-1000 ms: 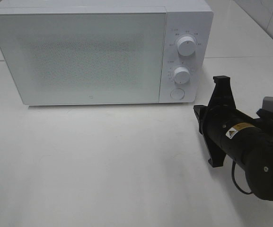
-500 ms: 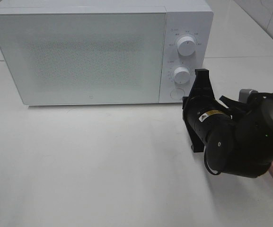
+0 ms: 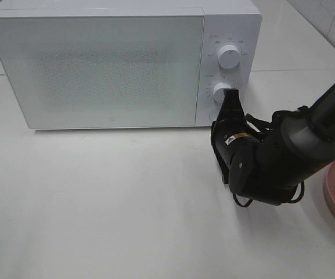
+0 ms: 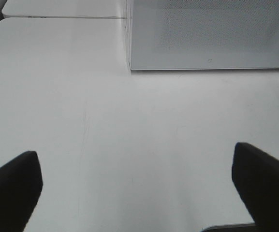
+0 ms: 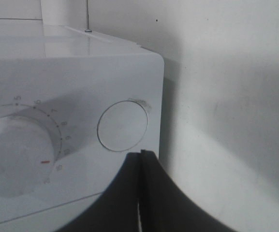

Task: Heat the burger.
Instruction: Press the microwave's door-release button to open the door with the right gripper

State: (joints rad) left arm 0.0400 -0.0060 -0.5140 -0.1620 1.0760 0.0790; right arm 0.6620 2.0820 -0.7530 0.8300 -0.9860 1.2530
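Right hand (image 5: pixel 140 154) clenched, empty, tip just beside round button (image 5: pixel 123 125) on microwave (image 3: pixel 97 70); left hand (image 4: pixel 135 157) released above table (image 4: pixel 57 96)

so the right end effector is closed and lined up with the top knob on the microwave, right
Nearly, only the target is wrong. The right end effector is closed, but it is lined up with the round button on the microwave; the right wrist view shows it.

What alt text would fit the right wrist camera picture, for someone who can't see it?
Two black fingers, pressed together, point at the round button on the control panel of a white microwave. A numbered dial with a red mark sits beside the button.
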